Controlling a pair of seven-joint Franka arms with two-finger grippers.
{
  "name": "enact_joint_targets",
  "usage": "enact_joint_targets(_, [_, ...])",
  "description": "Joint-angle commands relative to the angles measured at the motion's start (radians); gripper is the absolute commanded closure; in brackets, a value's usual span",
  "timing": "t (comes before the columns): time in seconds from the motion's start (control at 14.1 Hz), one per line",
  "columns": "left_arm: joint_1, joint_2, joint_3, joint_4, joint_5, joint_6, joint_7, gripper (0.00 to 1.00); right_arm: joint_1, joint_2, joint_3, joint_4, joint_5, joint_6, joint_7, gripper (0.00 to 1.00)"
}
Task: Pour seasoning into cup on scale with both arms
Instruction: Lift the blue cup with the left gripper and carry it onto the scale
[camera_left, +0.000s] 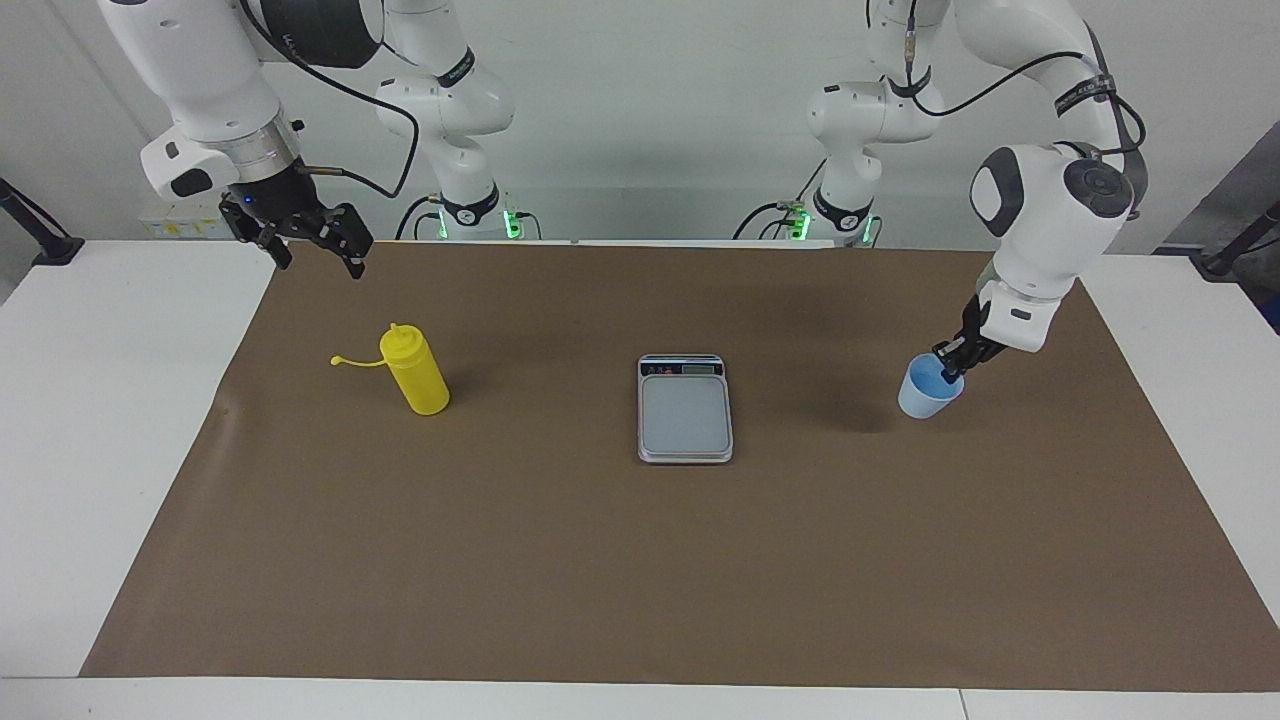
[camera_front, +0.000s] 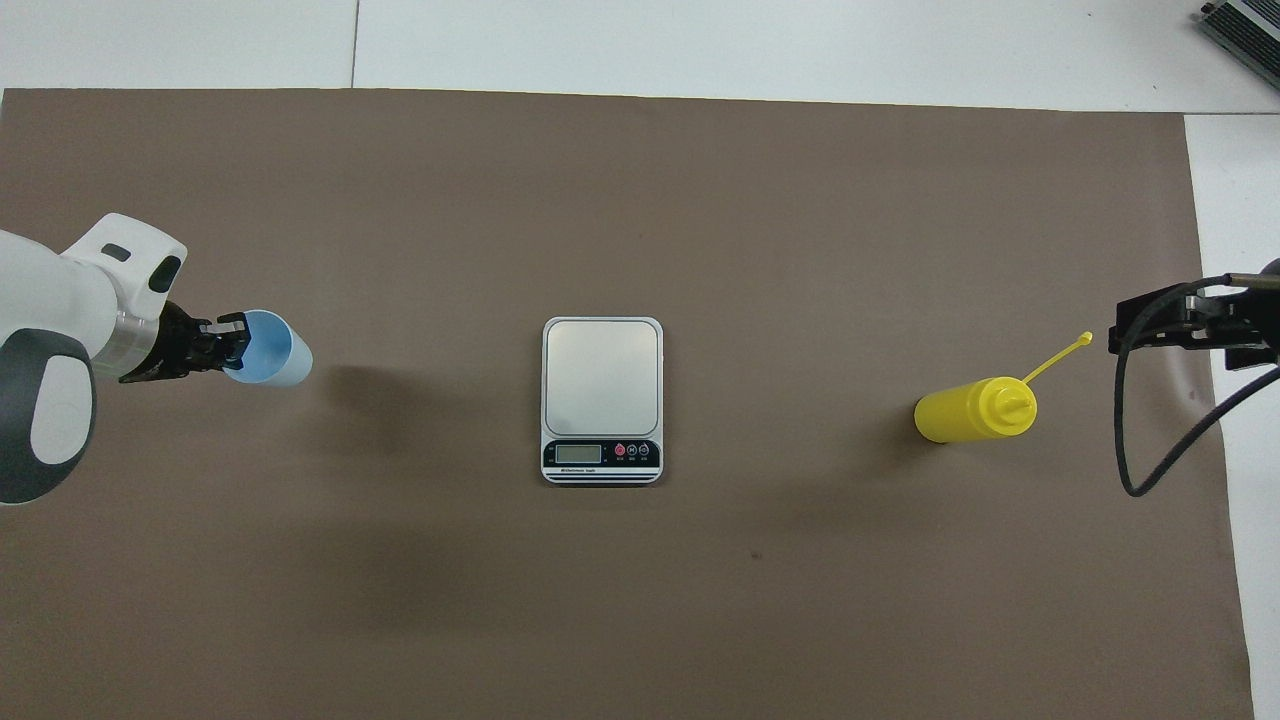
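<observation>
My left claw (camera_left: 950, 362) pinches the cup (camera_left: 929, 390) by its rim, lifted at frame right; that thin hold could let it swing or slip. My right claw (camera_left: 315, 238) waits open, upper left.

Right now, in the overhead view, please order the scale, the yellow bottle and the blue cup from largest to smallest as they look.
1. Scale: clearly largest.
2. Yellow bottle.
3. Blue cup: smallest, though lifted by the left gripper, so nearer the camera; ranking against the bottle is less sure.
</observation>
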Motion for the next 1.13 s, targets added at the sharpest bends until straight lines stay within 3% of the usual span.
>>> enact_joint_targets(0.0, [-0.047,0.028,0.007,0.096,-0.075,-0.093,-0.033,1.00,-0.008,-0.010,0.005,-0.002,-0.001,-0.012,-0.021,0.00])
enact_joint_targets(0.14, [-0.089,0.034,0.006,0.142,-0.106,-0.121,-0.105,1.00,-0.008,-0.010,0.005,-0.002,-0.001,-0.012,-0.021,0.00])
enact_joint_targets(0.71, [-0.355,0.061,0.001,0.146,-0.121,0.004,-0.361,1.00,-0.008,-0.010,0.003,-0.002,-0.001,-0.014,-0.023,0.00])
enact_joint_targets(1.06, [-0.426,0.092,0.000,0.144,-0.141,0.076,-0.400,1.00,-0.005,-0.014,0.003,-0.002,-0.001,-0.031,-0.024,0.00])
